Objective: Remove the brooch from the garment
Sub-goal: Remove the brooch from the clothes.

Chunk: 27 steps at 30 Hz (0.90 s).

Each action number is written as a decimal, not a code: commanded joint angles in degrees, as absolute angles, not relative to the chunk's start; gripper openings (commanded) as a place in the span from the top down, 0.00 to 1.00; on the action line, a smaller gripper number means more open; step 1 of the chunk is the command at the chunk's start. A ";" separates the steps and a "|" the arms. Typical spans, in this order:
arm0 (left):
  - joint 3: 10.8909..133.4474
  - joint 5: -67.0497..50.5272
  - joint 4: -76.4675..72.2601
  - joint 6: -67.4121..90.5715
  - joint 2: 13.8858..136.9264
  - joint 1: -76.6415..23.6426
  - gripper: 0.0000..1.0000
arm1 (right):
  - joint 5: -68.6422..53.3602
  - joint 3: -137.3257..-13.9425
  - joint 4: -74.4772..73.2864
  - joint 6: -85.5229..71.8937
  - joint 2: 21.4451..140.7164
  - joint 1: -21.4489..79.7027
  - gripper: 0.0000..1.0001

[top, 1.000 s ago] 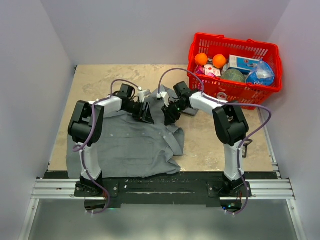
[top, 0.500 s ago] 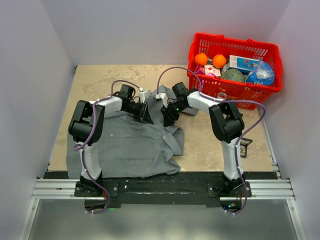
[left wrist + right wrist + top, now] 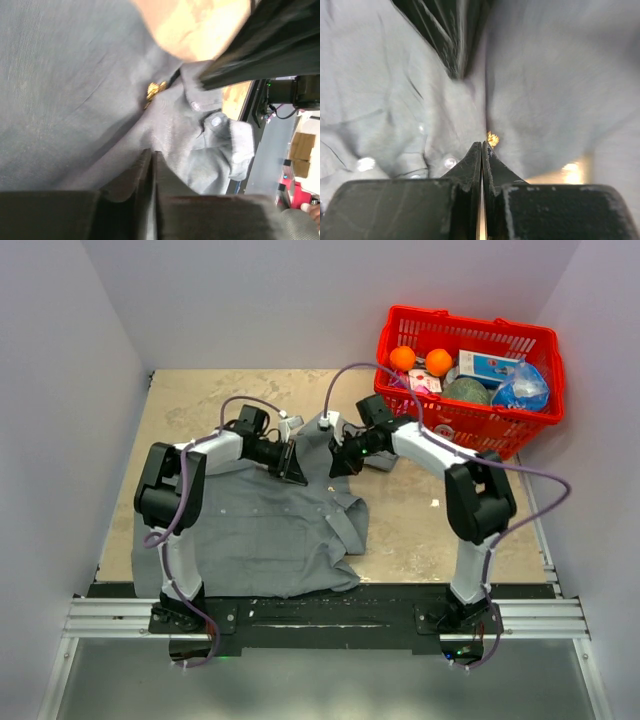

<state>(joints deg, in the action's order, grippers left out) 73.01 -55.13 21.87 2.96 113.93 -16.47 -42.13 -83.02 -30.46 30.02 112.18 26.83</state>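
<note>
The grey shirt (image 3: 250, 530) lies spread on the near left of the table, its collar end bunched between both grippers. A small gold brooch (image 3: 156, 90) is pinned on a raised ridge of cloth next to white buttons. My left gripper (image 3: 298, 468) is shut, hovering over the cloth just short of the brooch in its own view (image 3: 151, 152). My right gripper (image 3: 333, 466) is shut, and in its own view (image 3: 482, 144) the brooch (image 3: 493, 139) shows right at its tips. My right fingers (image 3: 250, 55) show dark above the brooch in the left wrist view.
A red plastic basket (image 3: 470, 425) with oranges, a box and other goods stands at the back right, close behind my right arm. Bare tan tabletop (image 3: 420, 530) lies right of the shirt. White walls close in both sides.
My right arm has swung its elbow out to the right, and its gripper has shifted slightly up and back at the collar. My left arm and the shirt have barely moved.
</note>
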 commanded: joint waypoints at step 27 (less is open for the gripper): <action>76.64 -55.55 21.09 0.80 119.70 -21.88 0.43 | -38.76 -73.12 -23.65 31.20 108.63 27.51 0.36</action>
